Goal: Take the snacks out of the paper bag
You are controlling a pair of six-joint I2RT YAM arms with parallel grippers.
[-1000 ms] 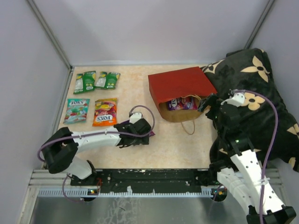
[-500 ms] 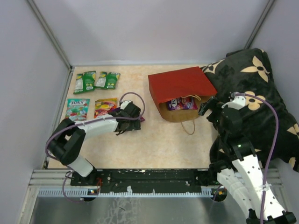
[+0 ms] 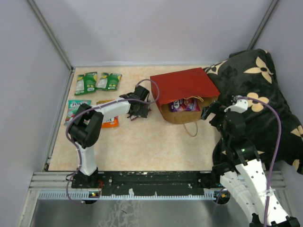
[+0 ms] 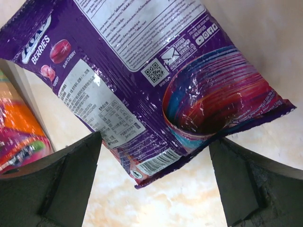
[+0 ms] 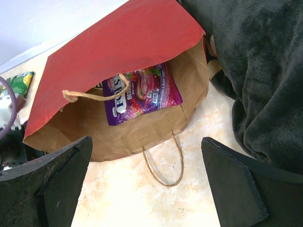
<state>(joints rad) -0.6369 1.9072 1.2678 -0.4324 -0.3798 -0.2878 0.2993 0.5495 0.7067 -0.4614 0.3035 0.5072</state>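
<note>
L arm: reaches far forward, elbow bent, left gripper [image 3: 139,108] spread wide over purple berry packet [image 4: 142,80] lying flat on table [image 3: 165,146], moving it along | R arm: leans in beside pillow [image 3: 265,90], right gripper [image 3: 209,111] spread wide, empty, facing mouth of paper bag [image 5: 118,52] | snacks: second purple packet [image 5: 142,92] inside bag; green packets [image 3: 97,81] far left

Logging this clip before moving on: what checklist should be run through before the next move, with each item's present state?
1. Left jaws open: ok.
2. Right jaws open: ok.
3. Paper bag mouth open: ok.
4. Purple packet in the bag visible: ok.
5. Bag handle clear of that packet: not ok, crosses it.
6. Purple packet between the left jaws lying flat: cannot tell.
</note>
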